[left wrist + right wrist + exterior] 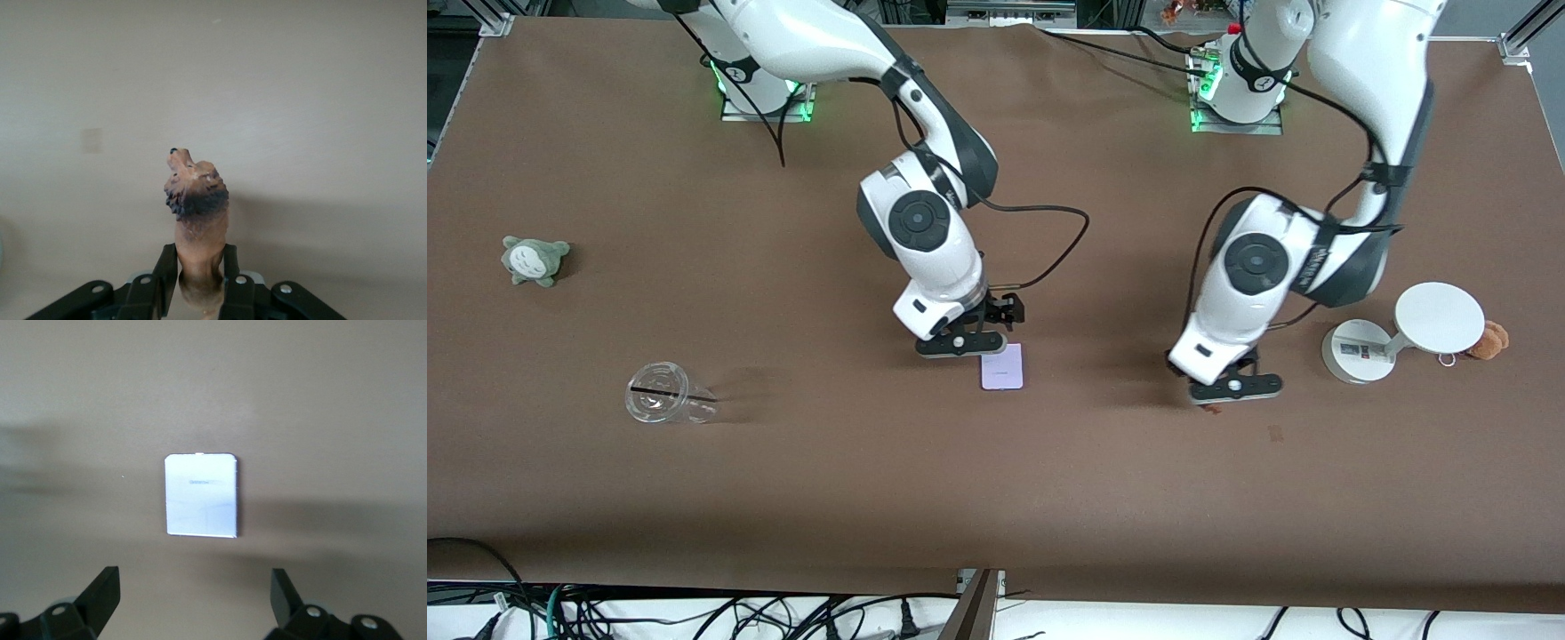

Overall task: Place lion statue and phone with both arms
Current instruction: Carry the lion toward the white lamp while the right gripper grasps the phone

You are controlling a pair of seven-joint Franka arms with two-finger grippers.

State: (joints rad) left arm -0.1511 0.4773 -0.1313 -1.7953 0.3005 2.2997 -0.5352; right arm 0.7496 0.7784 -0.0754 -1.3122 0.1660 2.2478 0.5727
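Observation:
The lion statue (197, 207) is orange-brown with a darker mane. It stands between the fingers of my left gripper (200, 270), which is shut on its body. In the front view, the left gripper (1234, 388) is well above the table near the white stand, and only a brown bit of the statue (1211, 409) shows under it. The phone (1001, 366) is a pale lavender rectangle lying flat on the table mid-way along it. My right gripper (960, 343) is open and empty well above the table. The right wrist view shows the phone (201, 495) ahead of the spread fingers (100, 593).
A white round-based stand (1400, 333) sits toward the left arm's end, with a brown plush with a metal ring (1489, 340) beside it. A clear plastic cup (665, 394) lies on its side and a grey-green plush (535, 260) sits toward the right arm's end.

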